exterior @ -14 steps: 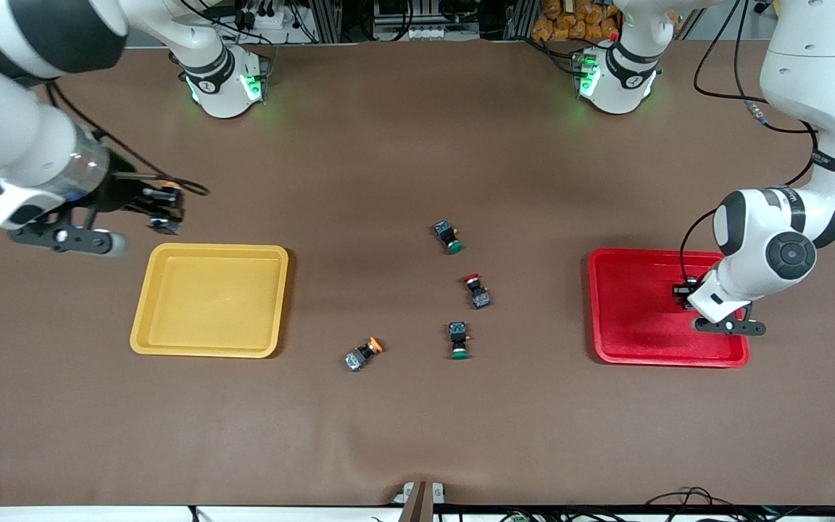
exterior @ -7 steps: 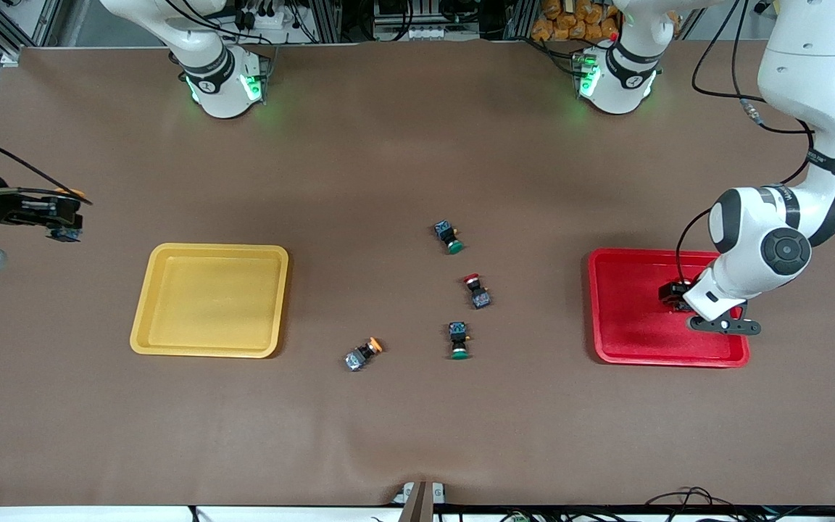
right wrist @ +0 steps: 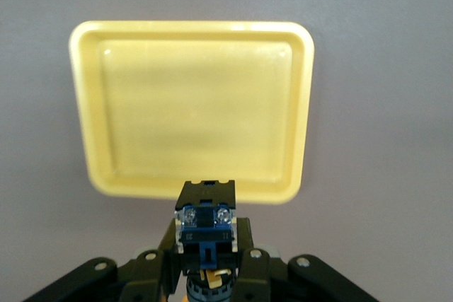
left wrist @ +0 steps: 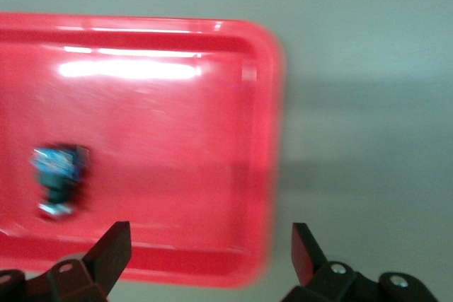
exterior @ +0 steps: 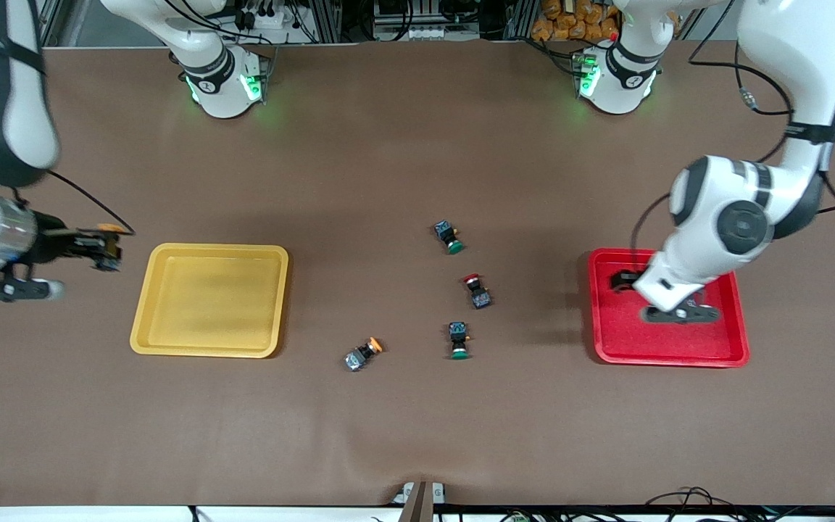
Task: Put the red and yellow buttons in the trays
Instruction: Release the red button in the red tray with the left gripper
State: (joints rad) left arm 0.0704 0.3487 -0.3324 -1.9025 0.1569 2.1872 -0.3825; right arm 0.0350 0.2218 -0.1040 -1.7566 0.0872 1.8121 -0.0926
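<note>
Right pincer (right wrist: 205,263) clamped on yellow button (right wrist: 205,228), over bare tabletop (exterior: 388,435) just short of yellow tray (right wrist: 191,114); carry forward past rim, lower, then release; left pincer (left wrist: 209,259) spread wide above red tray (left wrist: 141,139), red button (left wrist: 60,182) lying inside.

Lighting: even, bright, overhead. Soft shadows lie on the table (exterior: 417,406) beside both arms. Glare: a white streak on the red tray (left wrist: 141,68). Blur: left wrist view smeared beyond the fingers; right wrist view sharp; front view sharp.
</note>
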